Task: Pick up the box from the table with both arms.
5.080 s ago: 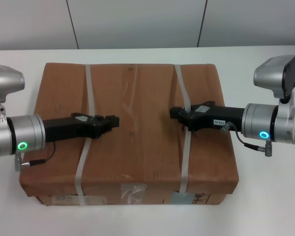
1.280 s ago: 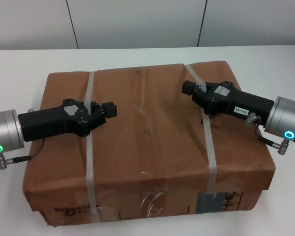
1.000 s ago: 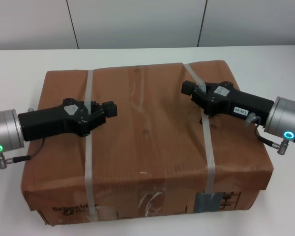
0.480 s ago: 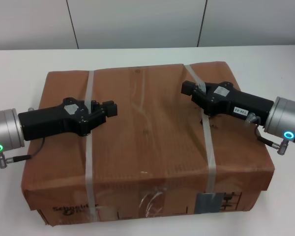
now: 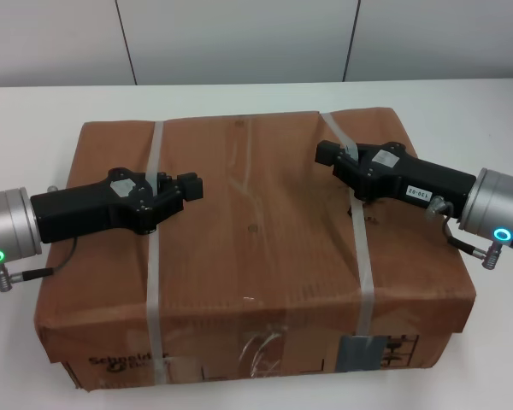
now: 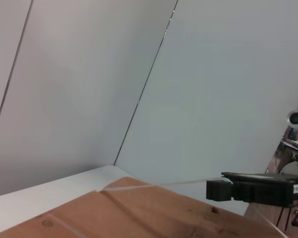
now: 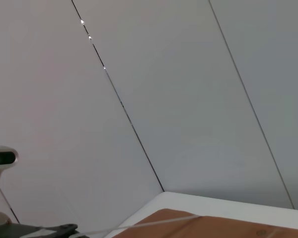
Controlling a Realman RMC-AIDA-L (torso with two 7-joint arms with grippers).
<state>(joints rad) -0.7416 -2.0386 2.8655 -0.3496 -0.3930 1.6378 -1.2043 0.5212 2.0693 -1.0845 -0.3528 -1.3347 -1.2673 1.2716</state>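
The large brown box (image 5: 256, 248) fills the middle of the head view, its top turned slightly, with labels and black print (image 5: 120, 363) on its near side. Two whitish straps cross it. My left gripper (image 5: 188, 186) lies over the left strap (image 5: 154, 273) and is shut on it. My right gripper (image 5: 329, 154) lies over the right strap (image 5: 363, 256) and is shut on it. In the left wrist view the box top (image 6: 139, 213) shows, with a taut strap running up to the right gripper (image 6: 214, 186). The white table (image 5: 34, 111) lies around the box.
A grey panelled wall (image 5: 239, 38) stands behind the table's far edge. The silver wrists with green and blue rings reach in from the left (image 5: 8, 226) and right (image 5: 500, 209), beside the box's ends.
Since five seconds ago both grippers have risen with the box, which looks larger and turned. Over the last second it has only swayed slightly.
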